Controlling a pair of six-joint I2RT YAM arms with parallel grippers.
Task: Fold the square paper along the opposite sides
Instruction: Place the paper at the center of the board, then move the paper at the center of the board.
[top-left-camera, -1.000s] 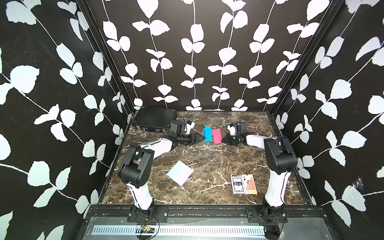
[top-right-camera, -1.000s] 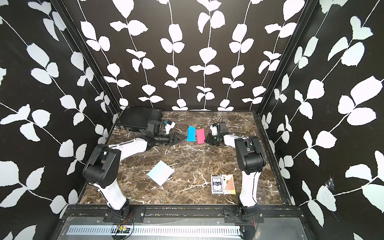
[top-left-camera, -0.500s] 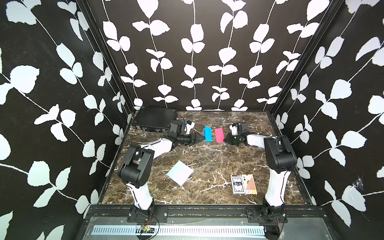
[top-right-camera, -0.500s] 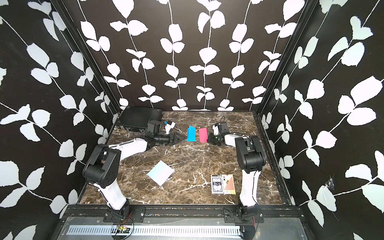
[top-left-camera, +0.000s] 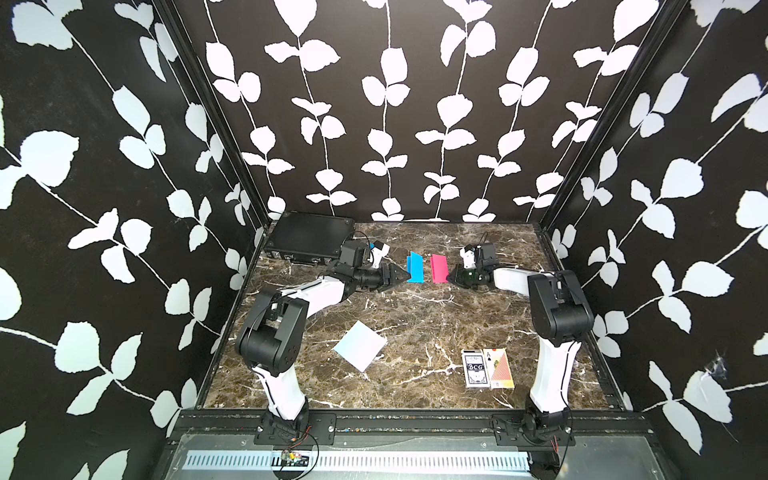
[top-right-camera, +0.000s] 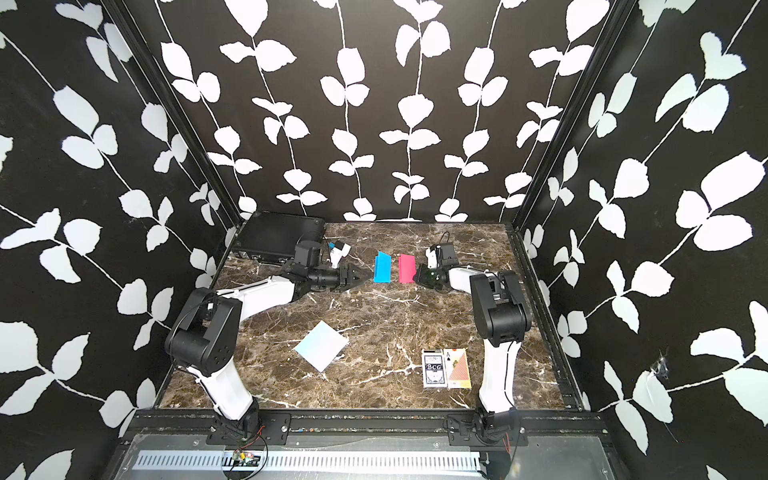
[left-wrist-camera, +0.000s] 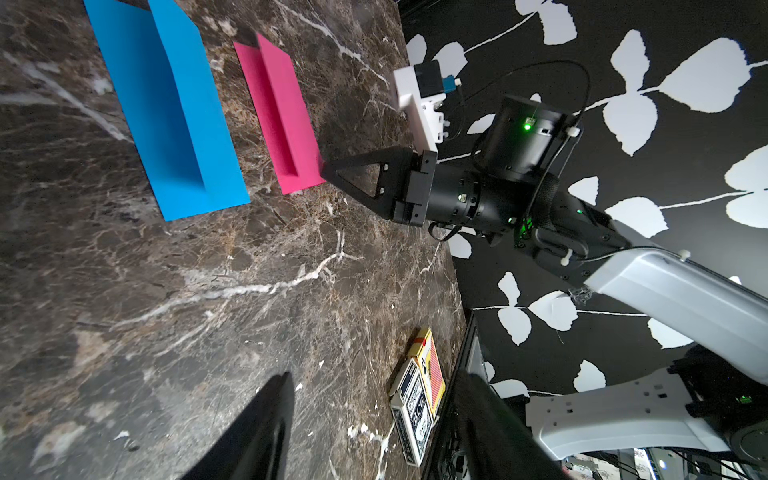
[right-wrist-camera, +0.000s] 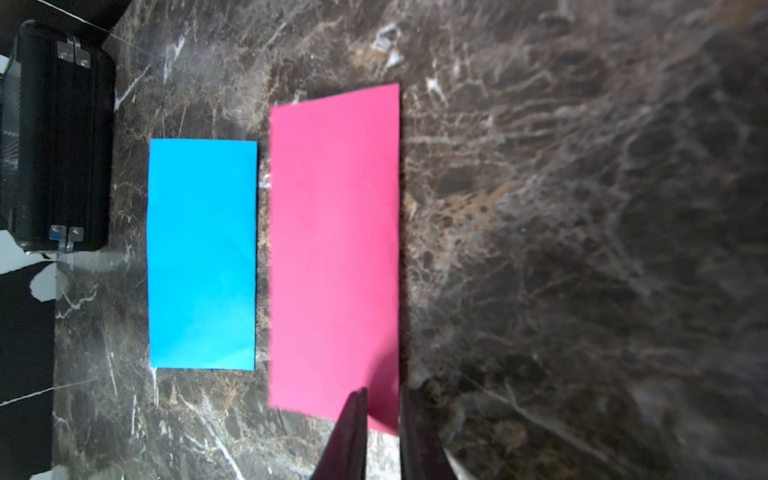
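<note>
A folded pink paper (top-left-camera: 439, 268) lay on the marble worktop (top-left-camera: 415, 316), its upper flap slightly raised. The right tool (right-wrist-camera: 382, 395) sat at one corner of it, jaws a narrow gap apart with the paper's edge between them. Just beside the pink paper lay a folded blue paper (top-left-camera: 414, 269). Beyond that, the left tool (top-left-camera: 402, 276) pointed toward it, jaws wide and empty. Well apart from the pink paper lay a flat pale square sheet (top-left-camera: 360, 344) and two card packs (top-left-camera: 487, 368).
</note>
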